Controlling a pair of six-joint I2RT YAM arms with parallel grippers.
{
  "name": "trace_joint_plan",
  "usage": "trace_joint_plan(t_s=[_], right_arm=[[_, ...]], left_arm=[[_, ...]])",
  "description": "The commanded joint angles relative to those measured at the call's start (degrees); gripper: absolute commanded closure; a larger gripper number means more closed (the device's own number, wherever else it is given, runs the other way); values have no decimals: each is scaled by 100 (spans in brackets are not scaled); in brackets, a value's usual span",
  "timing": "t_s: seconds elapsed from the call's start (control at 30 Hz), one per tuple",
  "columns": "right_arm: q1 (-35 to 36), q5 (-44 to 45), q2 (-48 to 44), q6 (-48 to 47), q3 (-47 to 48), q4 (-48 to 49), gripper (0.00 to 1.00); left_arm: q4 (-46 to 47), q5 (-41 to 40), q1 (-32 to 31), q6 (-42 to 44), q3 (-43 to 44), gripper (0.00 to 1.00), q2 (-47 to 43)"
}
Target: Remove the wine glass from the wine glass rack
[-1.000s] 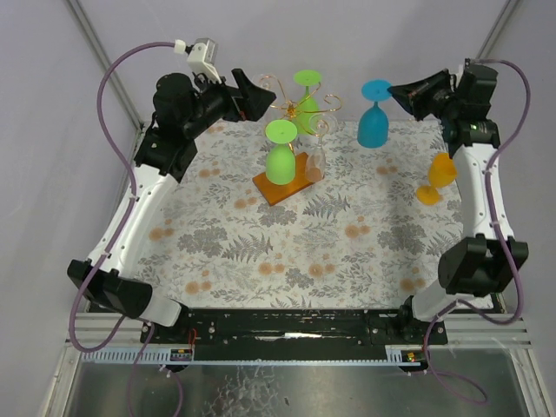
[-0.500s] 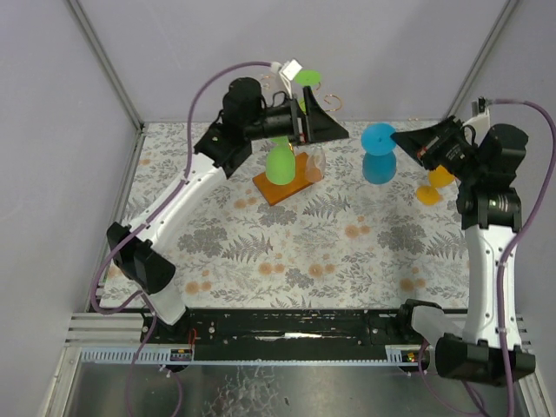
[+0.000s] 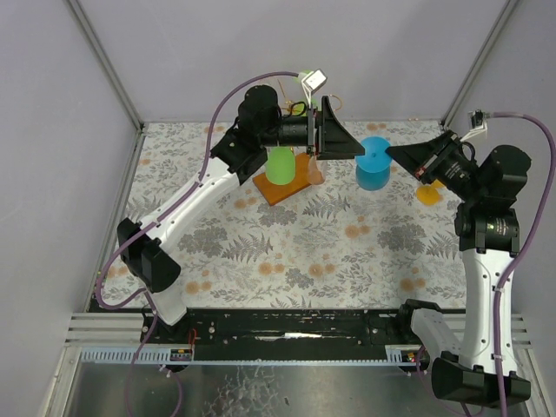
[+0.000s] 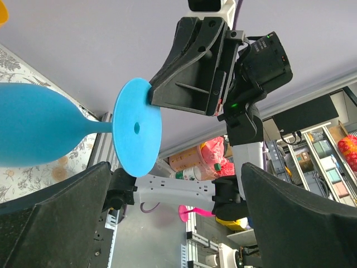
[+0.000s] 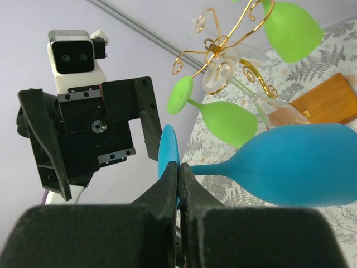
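While the blue wine glass (image 3: 373,167) hangs tipped in mid-air, well clear of the wine glass rack (image 3: 271,189), the right gripper (image 3: 389,153) pinches the rim of its foot. The left gripper (image 3: 352,146) gapes wide just beside the glass. A green glass (image 5: 224,118) hangs on the rack, above the floral counter (image 3: 330,252).

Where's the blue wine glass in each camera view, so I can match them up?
Top external: the blue wine glass sits in the upper half, right of centre.
Left wrist: the glass is at the left edge, on its side, round foot facing the camera.
Right wrist: the glass is lower right, stem running left.
Shared landmark: the right tool, closed on the glass's foot.
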Motion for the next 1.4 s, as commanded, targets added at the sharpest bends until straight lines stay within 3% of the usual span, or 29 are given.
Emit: trace_joint_plan(t_s=[0.0,0.27,0.57,0.7,0.83,0.9,0.97,1.0,1.13,1.23,1.37], right_arm=[[-17,-326,-170,229,-178,753,100],[-15,-681,-225,549,-453,1568,100],[-13,-1061,-218,716,-698,2514,100],[-8,-1154,-225,618,-701,2519,100],[-8,-1247,-252,535,-705,2481,100],[-8,-1265,-276,359,-628,2203,100],[-7,-1253,-283,47,-468,1716,94],[-8,-1202,-291,-105,-375,1480,86],[-9,-505,-343,-1041,251,101,37],[-10,258,-376,-1495,766,-583,22],[-16,1275,-174,-1646,1306,-1216,15]], left_arm=[[326,139,-47,-50,-64,0,25],[414,122,-105,-92,-73,1,34],[758,240,-237,-411,-77,20,91],[822,278,-291,-453,-48,51,102],[809,261,-294,-470,-62,95,102],[746,234,-295,-454,-58,100,107],[784,270,-296,-485,-48,100,106],[824,293,-294,-514,-54,100,106],[965,432,-305,-600,-23,100,137],[1041,611,-311,-514,73,100,147],[732,835,-381,22,372,100,145]])
